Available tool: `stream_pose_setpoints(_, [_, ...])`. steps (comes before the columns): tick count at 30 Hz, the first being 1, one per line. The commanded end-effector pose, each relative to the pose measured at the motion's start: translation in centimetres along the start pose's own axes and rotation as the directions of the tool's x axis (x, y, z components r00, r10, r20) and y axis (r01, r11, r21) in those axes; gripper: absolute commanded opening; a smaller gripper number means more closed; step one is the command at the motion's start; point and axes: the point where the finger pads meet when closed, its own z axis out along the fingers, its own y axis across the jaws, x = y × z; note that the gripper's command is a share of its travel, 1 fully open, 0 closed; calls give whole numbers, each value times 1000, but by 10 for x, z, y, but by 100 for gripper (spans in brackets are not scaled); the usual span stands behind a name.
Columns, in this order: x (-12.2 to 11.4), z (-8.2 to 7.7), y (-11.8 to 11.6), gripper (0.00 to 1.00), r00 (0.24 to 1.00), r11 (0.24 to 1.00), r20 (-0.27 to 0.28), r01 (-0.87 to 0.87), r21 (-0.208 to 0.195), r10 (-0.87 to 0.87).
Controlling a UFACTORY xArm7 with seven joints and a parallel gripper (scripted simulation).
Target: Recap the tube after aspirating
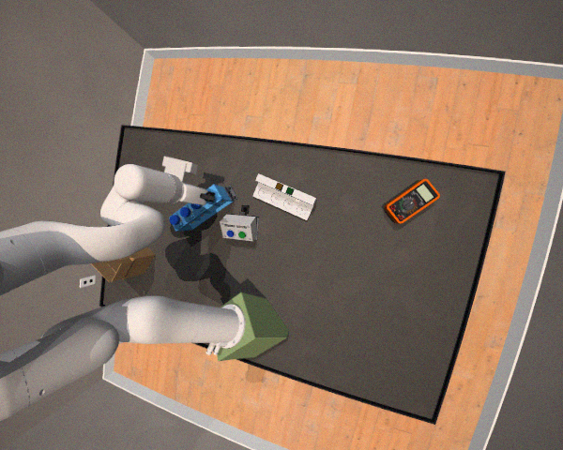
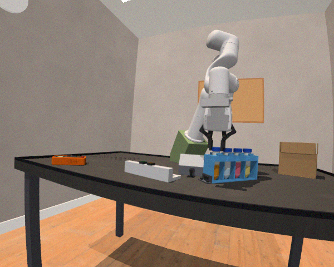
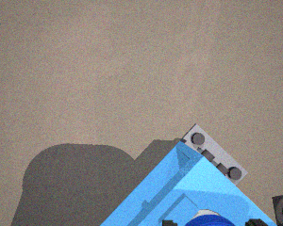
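The blue tube rack (image 2: 230, 169) stands on the dark mat and holds several tubes with blue caps. It also shows in the overhead view (image 1: 199, 209) and at the bottom of the wrist view (image 3: 193, 198). My gripper (image 2: 216, 146) hangs straight down over the rack's leftmost tube in the side view. Its fingers are open above the cap of tube 4 (image 2: 216, 149), and the cap sits on its tube. An edge of that cap shows in the wrist view (image 3: 208, 220). The other caps (image 2: 237, 149) sit on their tubes. The white cap tray (image 1: 285, 196) has empty nests and both lamps dark. The key housing (image 1: 239, 227) shows the blue key (image 1: 230, 233) and green key (image 1: 242, 235) unlit.
An orange multimeter (image 1: 413, 200) lies far to the right on the mat. A cardboard box (image 2: 298, 159) stands beyond the rack near the mat's edge. The arm's green base (image 1: 255, 325) sits at the mat's near edge. A small dark fitting (image 2: 191, 171) lies beside the rack.
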Motion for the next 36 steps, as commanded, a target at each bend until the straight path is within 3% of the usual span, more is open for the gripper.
stream_pose_setpoints(1, [2,-1,-1,46,1000,1000,-3,13,14,-12])
stream_pose_setpoints(10, [2,-1,-1,46,1000,1000,-3,13,14,-12])
stream_pose_setpoints(14, [2,-1,-1,46,959,958,1,-285,14,285])
stream_pose_setpoints(20, [2,-1,-1,46,913,913,3,-409,14,409])
stream_pose_setpoints(22, [2,-1,-1,46,842,842,5,-539,15,539])
stream_pose_setpoints(28, [2,-1,-1,46,705,705,9,-709,14,709])
stream_pose_setpoints(35, [1,-1,-1,46,496,496,12,-869,12,868])
stream_pose_setpoints(36, [1,-1,-1,46,496,496,12,-869,12,868])
